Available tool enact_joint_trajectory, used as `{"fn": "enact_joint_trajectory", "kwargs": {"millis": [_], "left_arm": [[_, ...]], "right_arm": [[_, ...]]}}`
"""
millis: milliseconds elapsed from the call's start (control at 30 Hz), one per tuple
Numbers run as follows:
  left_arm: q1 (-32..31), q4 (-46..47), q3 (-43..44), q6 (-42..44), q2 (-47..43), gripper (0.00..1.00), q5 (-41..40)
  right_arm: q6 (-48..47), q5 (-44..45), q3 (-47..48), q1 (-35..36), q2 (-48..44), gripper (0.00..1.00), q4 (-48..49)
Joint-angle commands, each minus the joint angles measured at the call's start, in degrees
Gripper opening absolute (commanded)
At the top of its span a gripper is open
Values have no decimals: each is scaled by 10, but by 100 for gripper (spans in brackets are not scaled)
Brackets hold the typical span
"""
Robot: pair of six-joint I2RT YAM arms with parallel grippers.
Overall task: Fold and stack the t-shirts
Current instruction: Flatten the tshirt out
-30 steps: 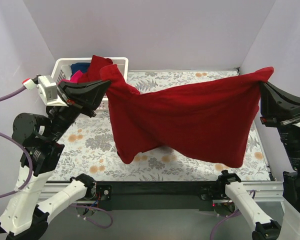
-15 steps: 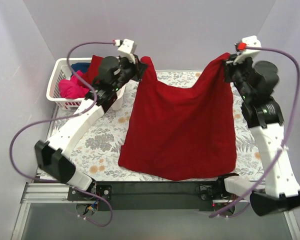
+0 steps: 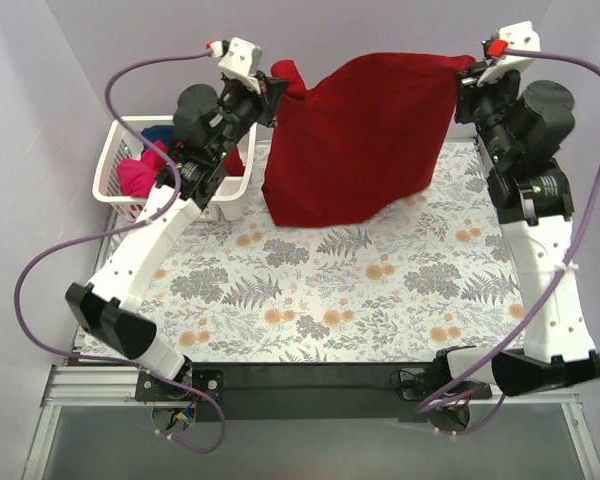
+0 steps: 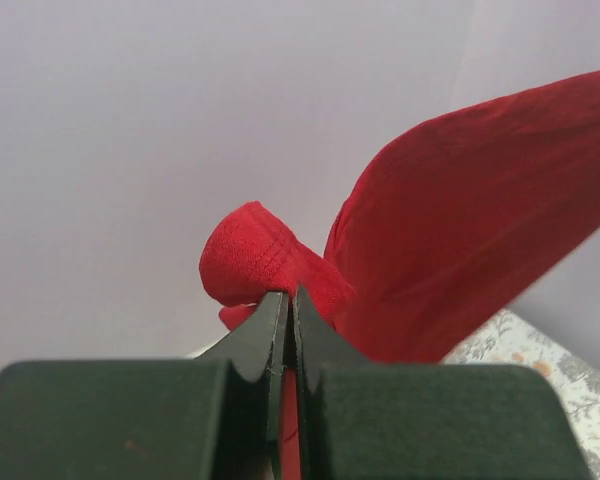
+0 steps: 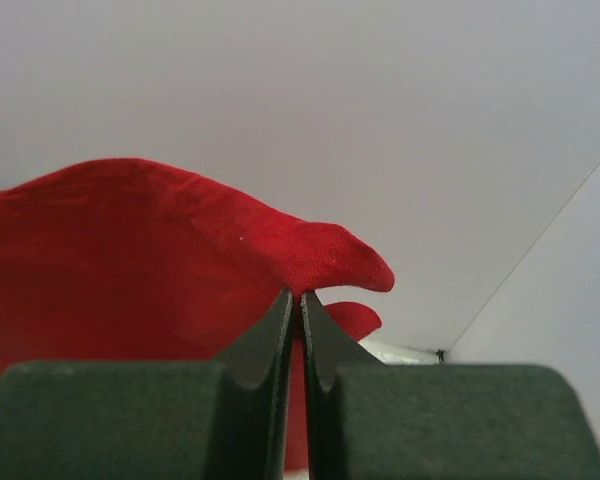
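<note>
My left gripper (image 3: pixel 272 92), twelve o'clock, is clamped on one corner of the dark red t-shirt (image 3: pixel 365 135). It hangs stretched left-to-right at twelve o'clock over the table (image 3: pixel 330 300). My right gripper (image 3: pixel 464 72), one o'clock, clamps the other corner. Neither arm is nearer.

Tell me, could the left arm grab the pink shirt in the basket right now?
Probably not. The left pincer is shut on the dark red shirt, stretched to the right pincer. The pink shirt lies in the basket beside that arm, but it must let go first.
</note>
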Motion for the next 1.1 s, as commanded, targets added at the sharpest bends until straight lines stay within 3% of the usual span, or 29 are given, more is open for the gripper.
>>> {"fn": "enact_joint_trajectory", "kwargs": {"millis": [0,233,367,567,800,933,1067], "left_arm": [[1,24,-19,8,-92,0,40],[1,-9,-85,-28,-243,0,123],[1,-22,-68,-59,-313,0,163],[1,-26,-31,-94,-345,0,221],[1,-18,-29,-114,-300,0,239],[1,10,-81,-100,-241,0,184],[1,45,-115,-78,-99,0,110]], "right_arm": [[-4,-38,1,-2,-74,1,42],[2,-85,-45,-2,-197,1,18],[0,-92,2,-2,-244,1,-4],[-15,-72,87,-2,-259,1,-41],[-18,-44,62,-1,-243,1,-36],[-22,36,-92,-1,-230,1,15],[-20,144,-230,-2,-188,1,92]]}}
